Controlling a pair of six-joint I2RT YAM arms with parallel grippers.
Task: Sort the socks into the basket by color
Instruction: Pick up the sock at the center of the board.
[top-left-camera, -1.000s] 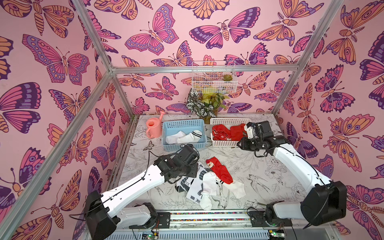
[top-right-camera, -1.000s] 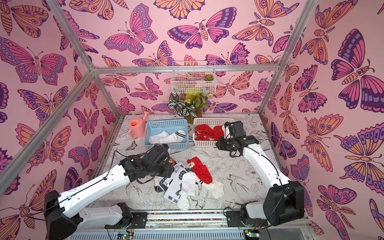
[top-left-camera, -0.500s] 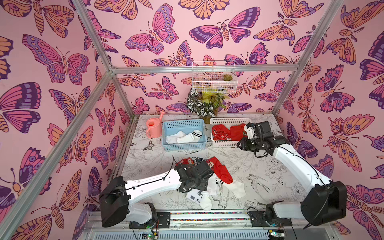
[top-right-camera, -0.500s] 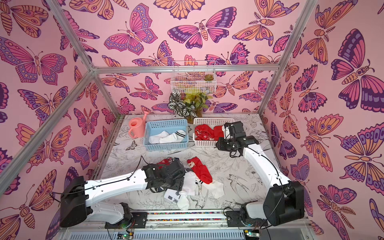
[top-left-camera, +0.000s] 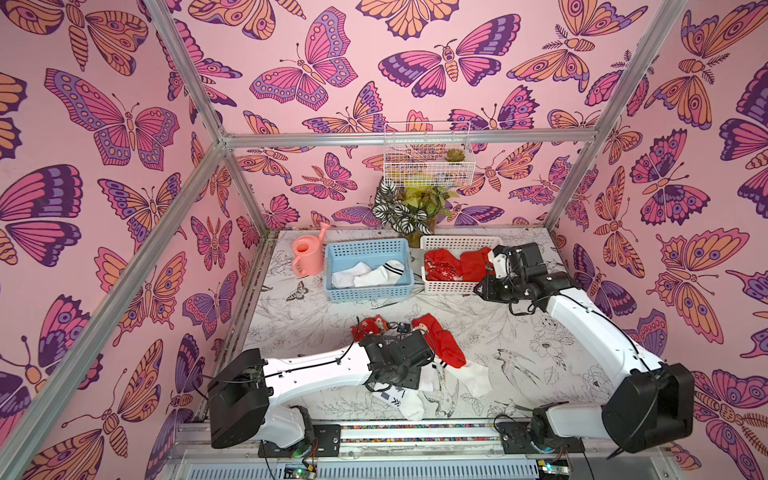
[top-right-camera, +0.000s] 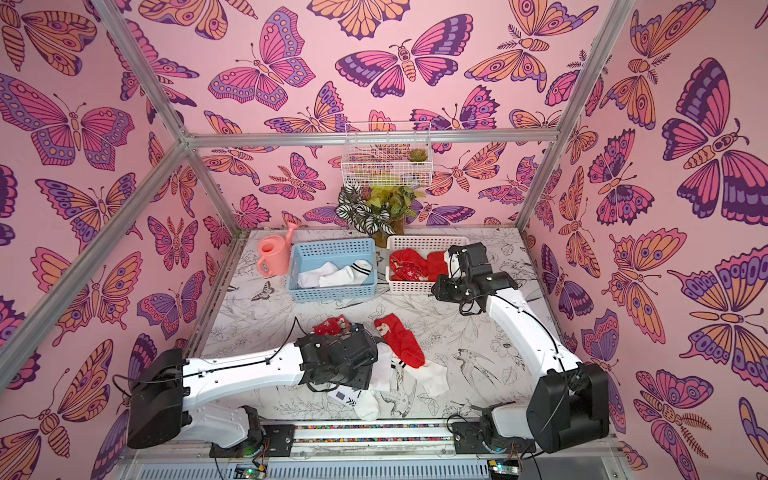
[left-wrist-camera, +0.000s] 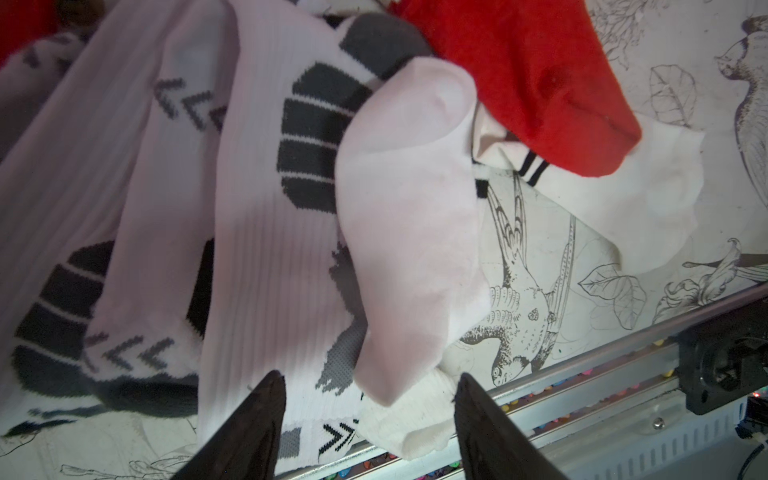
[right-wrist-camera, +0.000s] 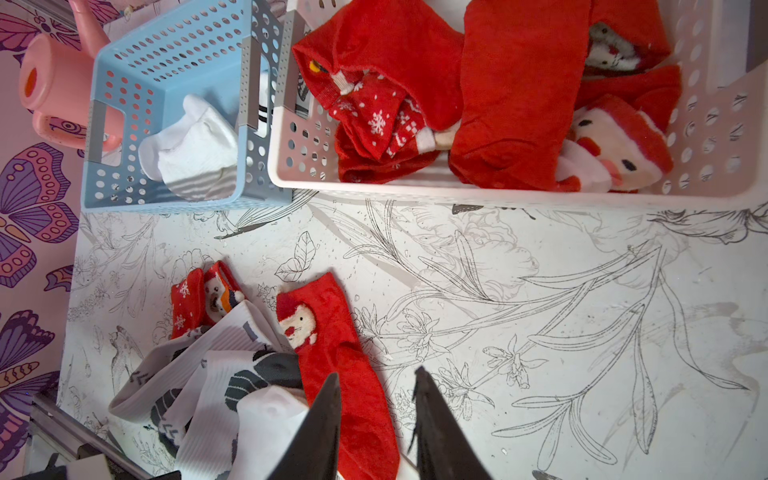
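White striped socks (left-wrist-camera: 274, 232) lie heaped at the front edge of the table (top-left-camera: 519, 332), a red sock (top-left-camera: 440, 345) overlapping them. Left jaws hover just above the heap, spread wide and empty. A pick seems at hand, needing one white sock pinched alone. Farther back, the blue basket (top-left-camera: 368, 293) holds whites, the white basket (top-left-camera: 451, 286) reds. Right jaws hang beside it, part-open and empty.

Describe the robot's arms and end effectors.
The left arm and right arm have smooth white links, bulky black joint housings and thin black cables looping outside. The left end effector and right end effector each carry two dark, tapering, pointed fingers.
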